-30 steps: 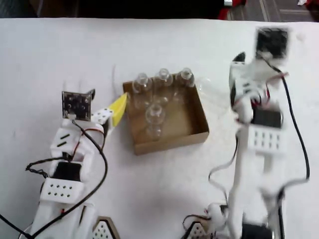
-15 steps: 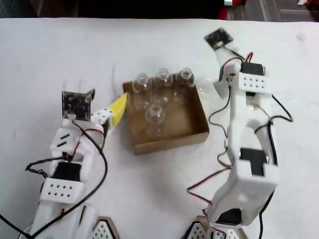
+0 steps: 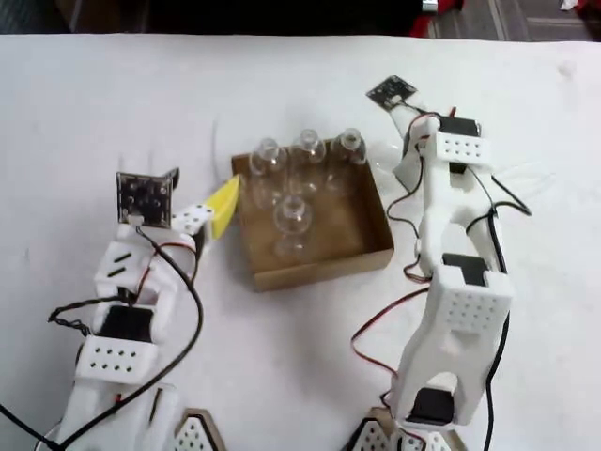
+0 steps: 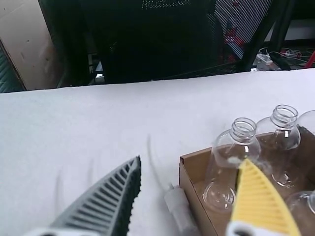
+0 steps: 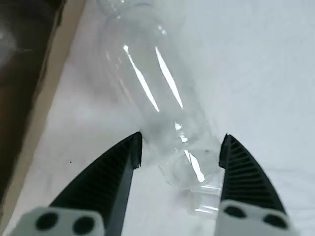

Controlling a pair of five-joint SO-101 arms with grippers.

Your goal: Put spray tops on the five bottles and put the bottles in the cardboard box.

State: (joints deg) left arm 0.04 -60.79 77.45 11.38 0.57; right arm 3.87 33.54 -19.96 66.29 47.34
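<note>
The cardboard box (image 3: 371,252) sits mid-table with several clear, uncapped bottles (image 3: 293,220) standing in it. One more clear bottle (image 5: 157,83) lies on the table just outside the box's right wall (image 5: 34,98). My right gripper (image 5: 182,141) is open, with its fingers either side of this bottle's lower end. My left gripper (image 4: 189,164) is open at the box's left side, its yellow finger (image 3: 223,202) against the box wall. A white spray top (image 4: 176,209) lies on the table between its fingers. Two of the uncapped bottle necks (image 4: 244,129) are right behind it.
The right arm (image 3: 455,282) stretches along the box's right side, with its cables looping onto the table. The left arm (image 3: 127,301) lies at the front left. White table stretches behind and left of the box. Dark chairs stand beyond the far edge.
The right arm has swung in from the far right towards the box and come down over the lying bottle. The left arm has stayed still.
</note>
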